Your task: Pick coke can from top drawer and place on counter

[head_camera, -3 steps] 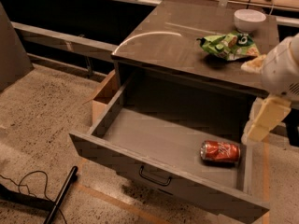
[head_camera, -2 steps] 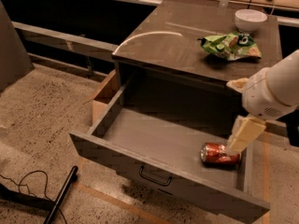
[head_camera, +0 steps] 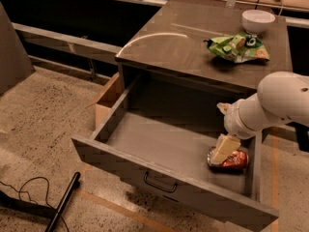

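One hand [head_camera: 225, 150], lowered from above the drawer [head_camera: 159, 144], now reaches the can [head_camera: 235, 159], grip wide open; grasping likely comes next.

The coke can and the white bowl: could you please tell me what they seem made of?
Coke can: likely aluminium, glossy red print catching light. White bowl: glazed ceramic or plastic, smooth sheen. The tool is down in the top drawer, over the can.

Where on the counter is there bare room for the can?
The counter is bare across its left half, beside the green snack bag; its right rear is crowded by bag and white bowl. The gripper is in the top drawer at the coke can.
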`<state>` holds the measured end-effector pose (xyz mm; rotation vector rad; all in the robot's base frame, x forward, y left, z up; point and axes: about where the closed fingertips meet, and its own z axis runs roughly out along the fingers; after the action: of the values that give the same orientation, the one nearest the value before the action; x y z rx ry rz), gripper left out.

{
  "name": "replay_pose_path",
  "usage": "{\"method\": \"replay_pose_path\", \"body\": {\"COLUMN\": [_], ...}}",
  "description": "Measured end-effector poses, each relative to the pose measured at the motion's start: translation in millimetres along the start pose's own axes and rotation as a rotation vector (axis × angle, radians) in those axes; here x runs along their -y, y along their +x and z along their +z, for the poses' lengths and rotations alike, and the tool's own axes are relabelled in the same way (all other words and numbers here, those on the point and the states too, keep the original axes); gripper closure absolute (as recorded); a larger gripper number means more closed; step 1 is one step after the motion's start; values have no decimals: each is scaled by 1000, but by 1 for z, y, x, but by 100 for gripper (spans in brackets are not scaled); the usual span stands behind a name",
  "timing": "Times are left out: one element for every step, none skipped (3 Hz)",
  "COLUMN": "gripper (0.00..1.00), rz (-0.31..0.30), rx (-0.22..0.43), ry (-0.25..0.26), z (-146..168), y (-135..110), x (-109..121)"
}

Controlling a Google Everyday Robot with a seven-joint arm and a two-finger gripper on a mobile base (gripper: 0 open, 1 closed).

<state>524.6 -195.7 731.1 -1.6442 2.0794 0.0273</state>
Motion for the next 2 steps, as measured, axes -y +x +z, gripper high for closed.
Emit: {"method": "replay_pose_path", "body": {"gripper": [0,0], "rz": [23,53], "rx": [-27,-57], "ry": [-20,-52], "z": [40,67], "y": [20,42], "x": [1,-5]}}
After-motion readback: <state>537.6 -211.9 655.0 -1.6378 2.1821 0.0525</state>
